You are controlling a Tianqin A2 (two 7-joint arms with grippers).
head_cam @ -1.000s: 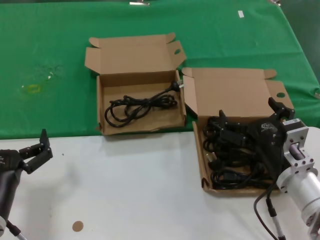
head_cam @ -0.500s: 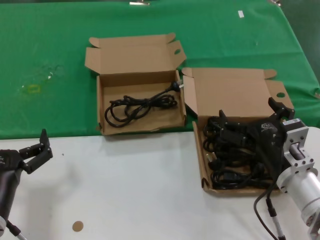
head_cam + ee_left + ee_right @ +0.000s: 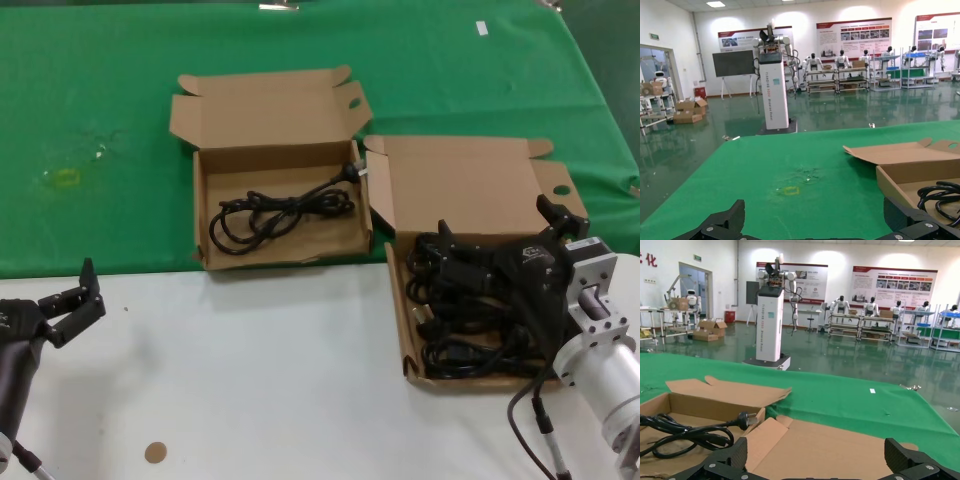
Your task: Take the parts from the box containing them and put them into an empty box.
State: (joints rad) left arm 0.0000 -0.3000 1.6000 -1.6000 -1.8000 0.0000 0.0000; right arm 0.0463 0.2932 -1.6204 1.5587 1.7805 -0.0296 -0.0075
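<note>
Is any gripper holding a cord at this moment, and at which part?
Nothing is held. The right gripper is open above the cords in their box; the left gripper is open over the white table.

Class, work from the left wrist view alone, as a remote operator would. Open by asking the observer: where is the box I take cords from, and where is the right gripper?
Observer: The full box lies on the robot's right, outside your view, heaped with black cords.
Operator: And the right gripper?
Observer: The right gripper is over that heap, open. Whether it touches a cord cannot be told.
Operator: How much is in the box I partly see?
Observer: That receiving box holds a single cord, its plug at the far right corner.
</note>
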